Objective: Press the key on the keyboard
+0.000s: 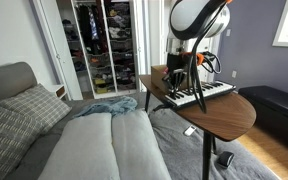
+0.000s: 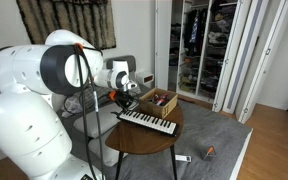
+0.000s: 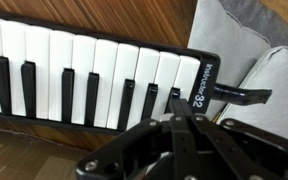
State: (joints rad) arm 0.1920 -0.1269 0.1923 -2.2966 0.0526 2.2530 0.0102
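The keyboard (image 3: 74,60) is a slim dark-bodied piano keyboard with white and black keys. It lies on a round wooden table in both exterior views (image 1: 196,97) (image 2: 147,121). In the wrist view my gripper (image 3: 174,102) is shut, its fingers pressed together. Its tip is down at the last keys near the end marked "32". I cannot tell whether a key is pushed down. The gripper also shows in both exterior views (image 1: 177,88) (image 2: 131,101), at the keyboard's end nearest the box. It holds nothing.
A brown cardboard box (image 2: 160,101) stands on the table (image 2: 144,142) just behind the keyboard. A dark mouthpiece (image 3: 239,95) sticks out of the keyboard's end. A grey sofa (image 1: 104,140) lies beside the table, and an open closet (image 1: 104,45) stands behind it.
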